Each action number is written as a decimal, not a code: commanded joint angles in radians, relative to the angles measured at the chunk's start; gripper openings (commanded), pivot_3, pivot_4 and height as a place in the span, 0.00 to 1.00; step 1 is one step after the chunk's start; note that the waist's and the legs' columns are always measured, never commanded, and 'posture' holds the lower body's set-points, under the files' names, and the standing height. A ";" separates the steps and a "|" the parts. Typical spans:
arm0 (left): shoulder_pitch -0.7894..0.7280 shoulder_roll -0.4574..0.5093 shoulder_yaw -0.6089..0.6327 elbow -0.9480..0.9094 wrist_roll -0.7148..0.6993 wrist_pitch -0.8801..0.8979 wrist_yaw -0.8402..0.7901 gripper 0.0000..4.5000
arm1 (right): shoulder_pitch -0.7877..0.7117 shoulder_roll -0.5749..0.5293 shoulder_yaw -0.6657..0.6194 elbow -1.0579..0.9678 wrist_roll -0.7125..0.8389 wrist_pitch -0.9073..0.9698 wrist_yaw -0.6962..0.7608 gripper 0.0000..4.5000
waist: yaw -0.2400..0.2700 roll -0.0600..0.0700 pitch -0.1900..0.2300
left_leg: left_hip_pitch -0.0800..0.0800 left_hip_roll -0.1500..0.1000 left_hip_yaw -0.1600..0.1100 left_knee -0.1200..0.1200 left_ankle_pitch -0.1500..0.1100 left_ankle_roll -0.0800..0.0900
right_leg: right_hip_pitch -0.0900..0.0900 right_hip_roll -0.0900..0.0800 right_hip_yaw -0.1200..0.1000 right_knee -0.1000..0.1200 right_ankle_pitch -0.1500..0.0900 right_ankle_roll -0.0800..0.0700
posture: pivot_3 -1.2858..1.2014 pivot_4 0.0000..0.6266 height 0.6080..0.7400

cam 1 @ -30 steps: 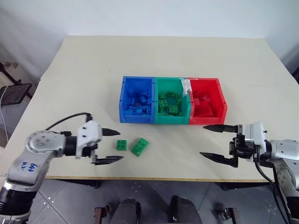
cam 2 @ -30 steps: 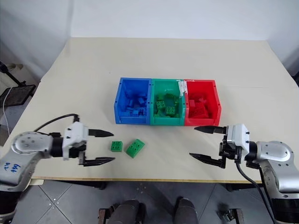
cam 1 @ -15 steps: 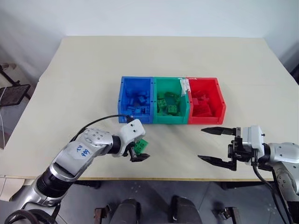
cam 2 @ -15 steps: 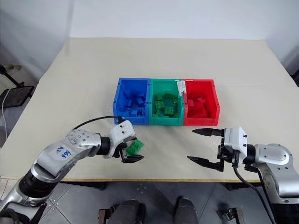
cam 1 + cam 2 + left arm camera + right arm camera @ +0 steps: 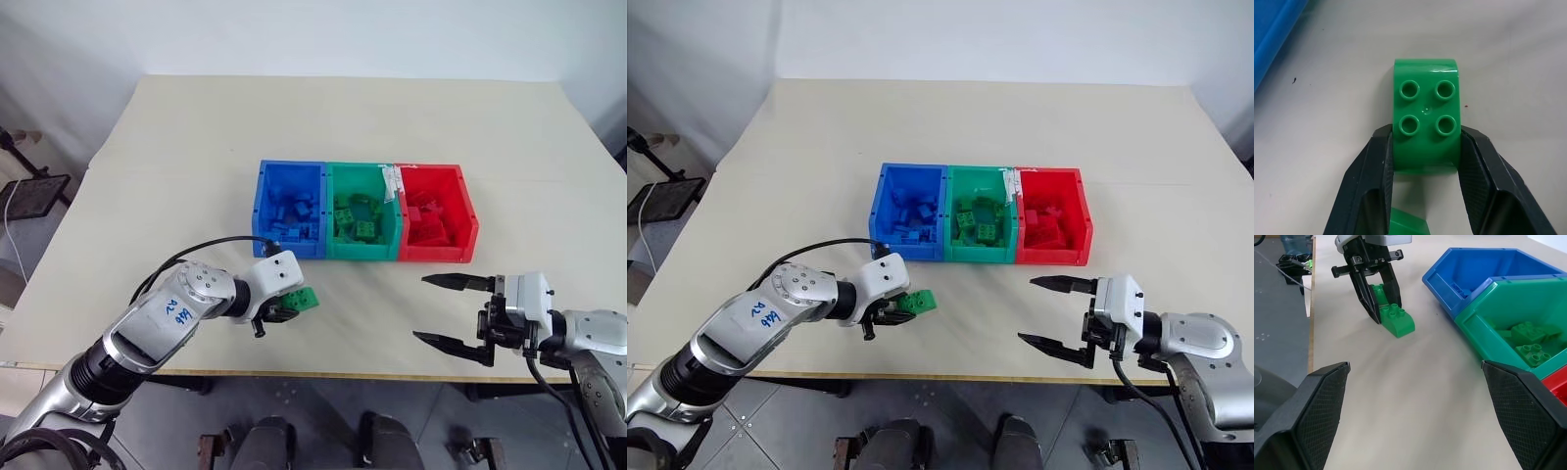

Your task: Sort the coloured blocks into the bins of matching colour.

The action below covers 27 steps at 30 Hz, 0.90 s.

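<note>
Near the surface's (image 5: 147, 147) front edge, the left hand (image 5: 1425, 147) is clamping a green block (image 5: 1425, 122); lifting toward the green bin (image 5: 362, 251) is coming next, while the right hand (image 5: 453, 311) is hovering wide.

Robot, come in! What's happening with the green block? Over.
Left end effector shut on green block, on table. Right end effector open. Nothing blocking green bin.

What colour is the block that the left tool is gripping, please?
Green; the block, with four studs on top, shows best in the left wrist view, clamped by the left tool.
</note>
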 commanded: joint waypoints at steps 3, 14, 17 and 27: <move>-0.023 -0.109 0.092 0.036 -0.026 -0.262 -0.048 0.32 | 0.073 0.034 -0.145 -0.093 0.060 0.015 -0.113 1.00 | 0.010 0.000 0.000 | -0.001 0.000 0.000 0.001 0.000 0.000 | 0.000 0.000 0.000 -0.001 0.000 0.000 | 0.52 0.24 1.00; -0.317 -0.422 0.087 0.645 0.202 -0.718 0.103 0.32 | 0.135 0.143 -0.288 -0.127 0.062 0.008 -0.314 1.00 | 0.019 0.000 0.000 | -0.001 0.000 0.006 0.001 0.001 0.001 | 0.000 0.001 -0.001 0.000 0.000 0.000 | 0.52 0.24 1.00; -0.363 -0.469 0.109 0.783 0.212 -0.795 0.086 0.40 | 0.138 0.141 -0.272 -0.146 0.059 0.013 -0.323 1.00 | 0.014 0.000 0.000 | -0.002 -0.002 0.008 0.000 0.001 0.003 | 0.000 0.000 0.000 -0.003 0.000 0.000 | 0.52 0.24 1.00; -0.235 -0.388 0.238 0.614 0.121 -0.874 -0.033 0.99 | 0.069 0.109 -0.206 -0.115 0.058 0.016 -0.281 1.00 | -0.014 0.000 0.000 | -0.002 0.000 0.008 -0.002 0.001 0.003 | -0.003 0.000 0.000 -0.001 0.000 0.001 | 0.52 0.24 1.00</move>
